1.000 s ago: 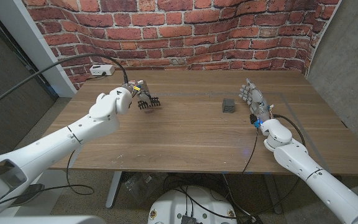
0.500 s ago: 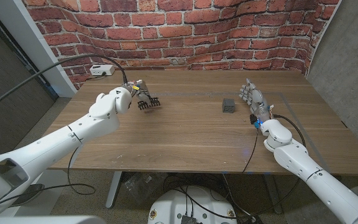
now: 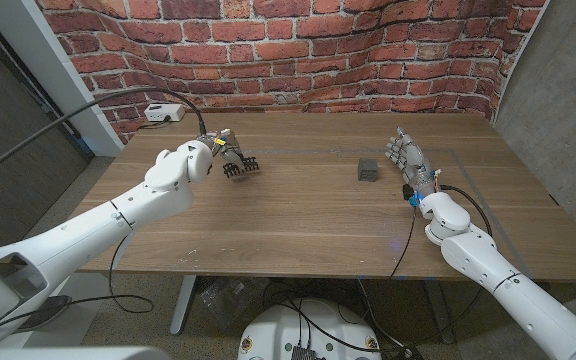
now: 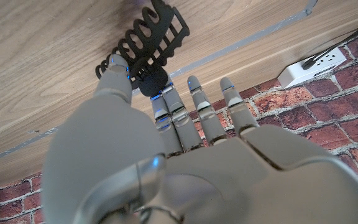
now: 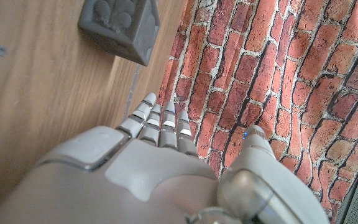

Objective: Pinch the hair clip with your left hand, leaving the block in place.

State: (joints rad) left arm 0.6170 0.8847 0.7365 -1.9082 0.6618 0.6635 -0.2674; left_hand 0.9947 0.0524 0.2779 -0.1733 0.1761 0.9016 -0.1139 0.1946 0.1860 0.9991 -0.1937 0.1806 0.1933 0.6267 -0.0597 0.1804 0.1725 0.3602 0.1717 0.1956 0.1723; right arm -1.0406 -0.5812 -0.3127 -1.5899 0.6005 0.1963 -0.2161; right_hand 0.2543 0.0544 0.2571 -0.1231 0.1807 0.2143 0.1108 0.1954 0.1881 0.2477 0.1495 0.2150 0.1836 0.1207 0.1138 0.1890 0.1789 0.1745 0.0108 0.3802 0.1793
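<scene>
So we've got the left hand [image 3: 226,152] pinching the black hair clip [image 3: 239,167] between thumb and a finger, other fingers stretched out straight, and the clip hangs well to the left of the dark block [image 3: 367,170], looking just off the wooden table [image 3: 298,220] though we can't tell for sure. The right hand [image 3: 405,158] stands just right of the block, fingers apart, nothing in it. In the left wrist view the hold sits at one end of the clip [image 4: 145,46], so our worry is it swivels or slips out if the arm jerks, and the grip looks thin. The block seems safe unless the right hand nudges it. Count: one clip, one block, one white power strip [image 3: 160,113] far behind the clip by the brick wall
</scene>
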